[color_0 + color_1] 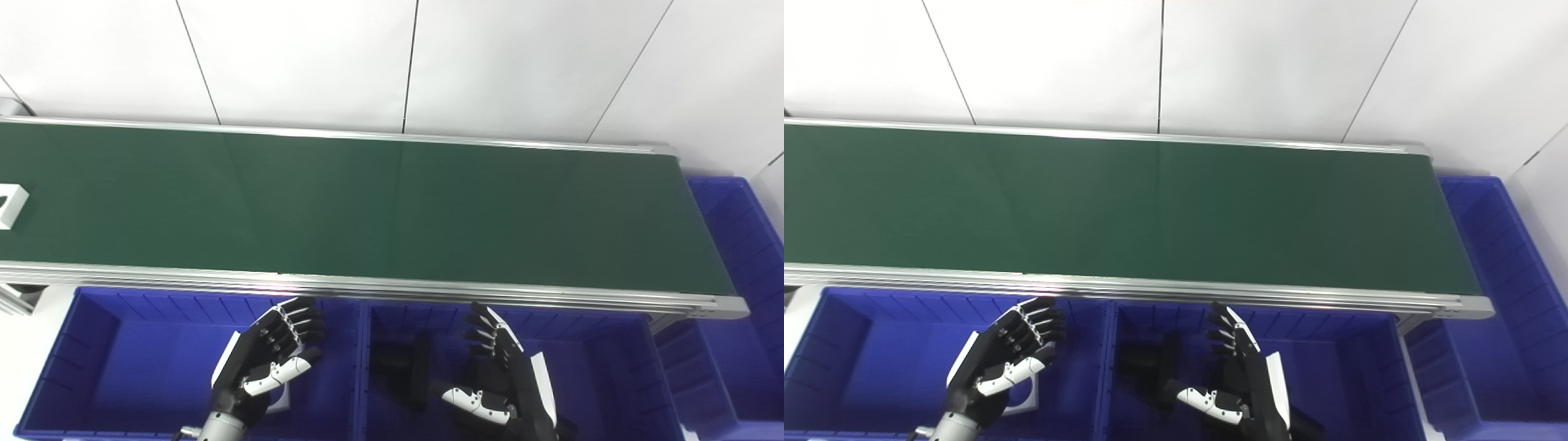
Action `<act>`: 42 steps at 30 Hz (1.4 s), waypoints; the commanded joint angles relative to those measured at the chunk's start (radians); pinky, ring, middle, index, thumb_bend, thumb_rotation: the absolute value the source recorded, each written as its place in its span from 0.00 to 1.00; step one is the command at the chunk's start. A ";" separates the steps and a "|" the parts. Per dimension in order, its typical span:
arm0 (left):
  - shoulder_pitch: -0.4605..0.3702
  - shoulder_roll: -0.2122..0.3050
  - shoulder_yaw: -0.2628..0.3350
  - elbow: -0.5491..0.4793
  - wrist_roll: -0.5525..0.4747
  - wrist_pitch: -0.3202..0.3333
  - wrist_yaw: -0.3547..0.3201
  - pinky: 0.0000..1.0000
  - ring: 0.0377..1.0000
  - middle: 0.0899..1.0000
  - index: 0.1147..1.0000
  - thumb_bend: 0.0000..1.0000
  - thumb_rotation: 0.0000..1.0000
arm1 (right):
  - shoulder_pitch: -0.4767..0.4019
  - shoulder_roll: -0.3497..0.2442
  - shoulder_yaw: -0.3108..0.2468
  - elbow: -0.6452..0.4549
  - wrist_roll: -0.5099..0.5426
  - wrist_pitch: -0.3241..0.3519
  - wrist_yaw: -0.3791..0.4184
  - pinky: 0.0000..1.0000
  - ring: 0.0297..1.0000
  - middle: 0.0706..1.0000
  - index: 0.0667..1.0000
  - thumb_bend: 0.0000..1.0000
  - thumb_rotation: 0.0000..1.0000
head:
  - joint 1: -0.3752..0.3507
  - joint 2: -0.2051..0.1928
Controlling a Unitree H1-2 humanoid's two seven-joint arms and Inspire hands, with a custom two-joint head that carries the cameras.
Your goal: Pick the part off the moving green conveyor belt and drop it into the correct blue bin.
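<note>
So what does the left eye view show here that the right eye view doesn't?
Only the left eye view shows a white angular part riding the green conveyor belt at the picture's left edge. The right eye view shows nothing extra, just a clearer look at a white part in the left blue plastic bin, behind the left hand. Both show the belt, the blue bins, black parts in the middle blue bin, a third blue bin at the belt's right end, and the left hand and right hand open over the bins, holding nothing.
</note>
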 commanded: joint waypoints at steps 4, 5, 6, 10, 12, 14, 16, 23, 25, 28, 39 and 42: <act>0.001 0.001 -0.006 -0.030 0.008 -0.022 0.000 0.65 0.64 0.66 0.68 0.63 0.00 | 0.003 0.000 0.001 -0.018 0.012 -0.052 0.001 0.65 0.73 0.80 0.85 0.64 0.05 | 0.003 -0.001; 0.001 0.002 -0.006 -0.027 0.006 -0.026 -0.002 0.65 0.64 0.66 0.68 0.64 0.00 | 0.002 0.000 0.001 -0.017 0.012 -0.052 0.001 0.65 0.73 0.80 0.85 0.64 0.05 | 0.002 0.000; 0.000 0.002 -0.005 -0.025 0.004 -0.029 -0.003 0.64 0.64 0.66 0.68 0.65 0.00 | 0.002 0.000 0.002 -0.017 0.011 -0.053 0.000 0.65 0.73 0.80 0.85 0.64 0.05 | 0.002 0.000; 0.001 0.000 -0.003 -0.022 0.005 -0.034 0.001 0.62 0.63 0.65 0.68 0.66 0.00 | 0.001 -0.001 0.002 -0.018 0.005 -0.050 -0.001 0.66 0.73 0.80 0.84 0.64 0.04 | 0.001 0.000; 0.001 -0.002 -0.002 -0.021 0.003 -0.034 0.001 0.62 0.63 0.65 0.67 0.65 0.00 | 0.002 -0.001 0.001 -0.020 -0.002 -0.048 -0.004 0.65 0.73 0.80 0.84 0.64 0.04 | 0.006 0.002; 0.001 -0.002 -0.002 -0.021 0.007 -0.035 0.003 0.63 0.63 0.65 0.67 0.65 0.00 | 0.002 -0.001 0.000 -0.023 -0.003 -0.042 -0.004 0.65 0.73 0.80 0.84 0.64 0.04 | 0.009 0.004; 0.000 -0.003 -0.002 -0.017 0.009 -0.037 0.004 0.63 0.63 0.65 0.68 0.65 0.00 | 0.002 -0.002 0.000 -0.025 0.001 -0.041 0.000 0.65 0.73 0.80 0.84 0.64 0.04 | 0.012 0.005; 0.003 -0.003 -0.004 -0.022 0.010 -0.031 0.005 0.63 0.64 0.65 0.68 0.65 0.00 | 0.003 -0.001 0.001 -0.020 0.008 -0.046 0.001 0.65 0.74 0.80 0.84 0.64 0.02 | 0.027 0.007; 0.004 -0.004 -0.004 -0.022 0.011 -0.031 0.006 0.63 0.64 0.65 0.68 0.66 0.00 | 0.004 0.000 0.002 -0.021 0.010 -0.046 0.002 0.65 0.73 0.80 0.84 0.64 0.01 | 0.026 0.008; 0.005 -0.002 -0.005 -0.024 0.012 -0.033 0.005 0.63 0.64 0.65 0.68 0.65 0.00 | 0.006 0.000 0.003 -0.026 0.009 -0.042 0.002 0.65 0.73 0.80 0.84 0.64 0.02 | 0.028 0.010; 0.008 -0.004 -0.005 -0.027 0.010 -0.030 0.006 0.63 0.63 0.65 0.68 0.64 0.00 | 0.002 -0.002 0.004 -0.012 0.005 -0.057 -0.001 0.64 0.73 0.80 0.84 0.64 0.04 | 0.037 -0.009; 0.008 -0.006 -0.005 -0.023 0.005 -0.027 0.004 0.64 0.63 0.65 0.68 0.63 0.00 | 0.001 -0.003 0.003 0.002 0.001 -0.073 -0.006 0.63 0.73 0.80 0.84 0.64 0.03 | 0.061 -0.024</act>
